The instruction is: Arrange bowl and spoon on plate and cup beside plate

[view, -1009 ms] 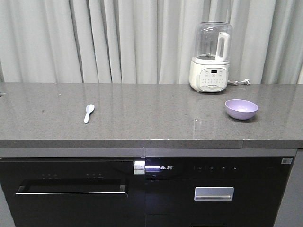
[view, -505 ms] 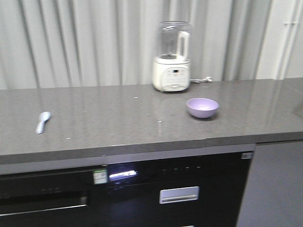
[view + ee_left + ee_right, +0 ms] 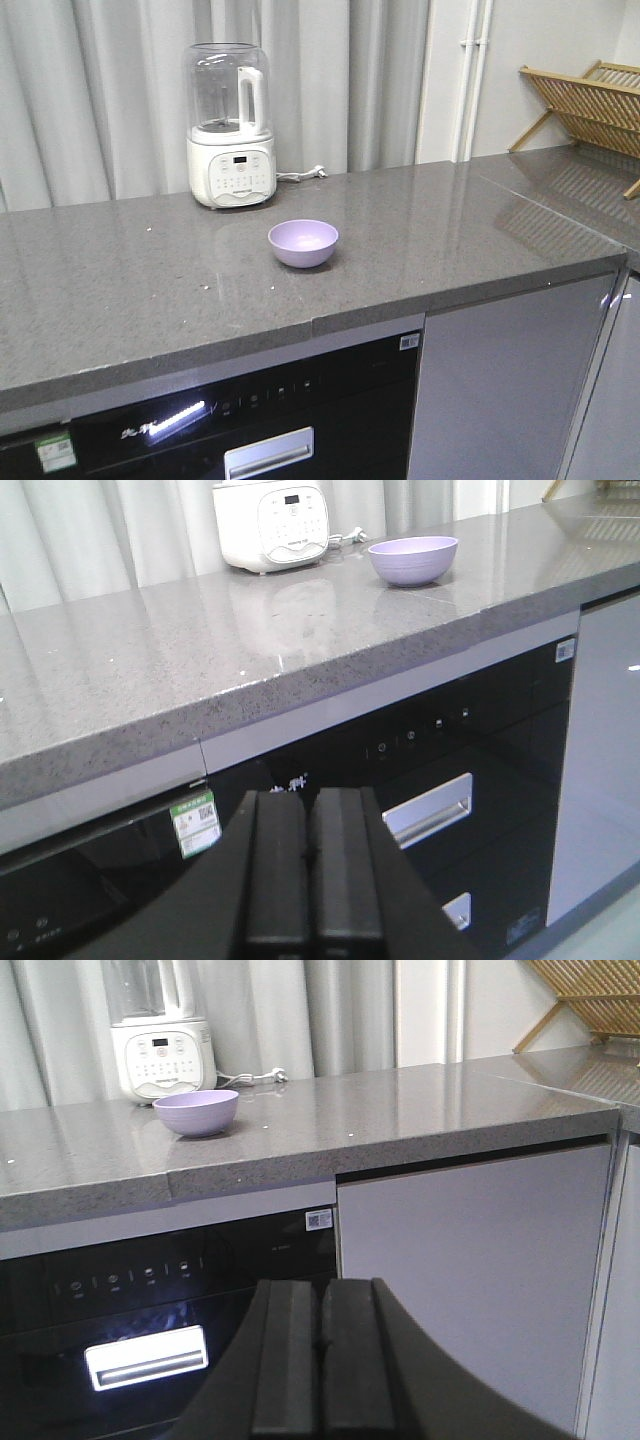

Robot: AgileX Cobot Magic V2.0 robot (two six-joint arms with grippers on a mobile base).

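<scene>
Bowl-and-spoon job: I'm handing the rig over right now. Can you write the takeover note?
Left gripper: shut, empty, held low below the edge of the grey counter.
Right gripper: likewise shut, empty and low.
Bowl: upright on the counter, in front of the white blender, apart from it, looks empty.
Spoon, plate, cup: in none of the current views.
Done: nothing is arranged.
Left: find the plate, spoon and cup, set bowl and spoon on the plate, stand the cup beside it.

Qty: 1 bowl (image 3: 303,242), 1 blender (image 3: 229,125), 1 wood rack (image 3: 590,100), 1 counter (image 3: 450,230)
</scene>
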